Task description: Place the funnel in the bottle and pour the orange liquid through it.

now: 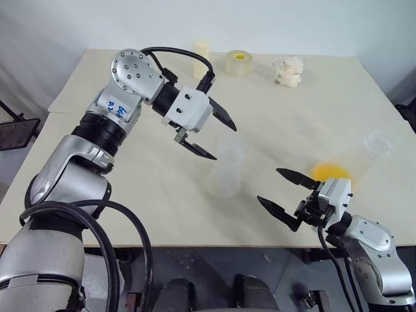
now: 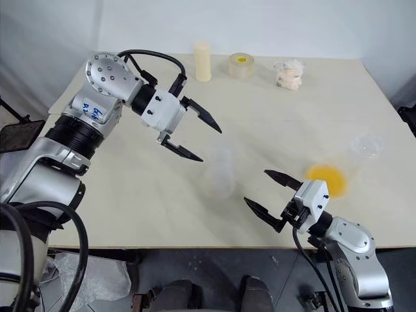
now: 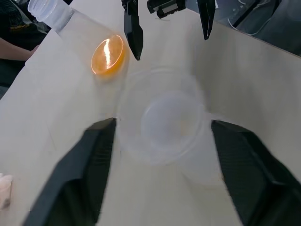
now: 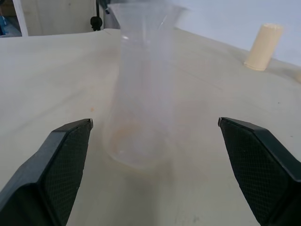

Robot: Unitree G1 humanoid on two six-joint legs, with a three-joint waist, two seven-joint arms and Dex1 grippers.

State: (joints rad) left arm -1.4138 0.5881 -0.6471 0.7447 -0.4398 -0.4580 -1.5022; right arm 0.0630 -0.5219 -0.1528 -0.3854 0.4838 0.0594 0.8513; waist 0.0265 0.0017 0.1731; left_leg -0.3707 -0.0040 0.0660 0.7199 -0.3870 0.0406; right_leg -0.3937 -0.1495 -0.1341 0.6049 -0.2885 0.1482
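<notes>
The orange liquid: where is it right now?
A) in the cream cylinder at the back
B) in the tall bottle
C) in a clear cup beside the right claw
C: the orange liquid sits low in a clear container just behind the right claw; the bottle looks colourless.

Both eye views look down from the head over the table (image 1: 195, 214), sharing the bottle (image 1: 227, 166). The left wrist view looks steeply down into the bottle's mouth from close by. The right wrist view faces it level from near the tabletop.
</notes>
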